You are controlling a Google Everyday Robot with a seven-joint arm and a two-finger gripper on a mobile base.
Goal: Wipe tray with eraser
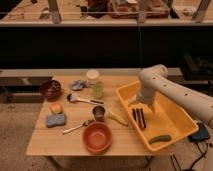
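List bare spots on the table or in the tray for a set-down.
Bare: table front-left corner bordered by sponge and orange bowl; tray floor right of the eraser, behind the green pickle. Crowded: table centre around metal cup, banana, spoon. The gripper hangs in the tray over the eraser's far end.

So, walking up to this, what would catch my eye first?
The big bright yellow plastic tray at the right end of the wooden table, with the white robot arm reaching down into it, its gripper open over the small dark-striped eraser. Next, the round orange bowl near the table's front edge.
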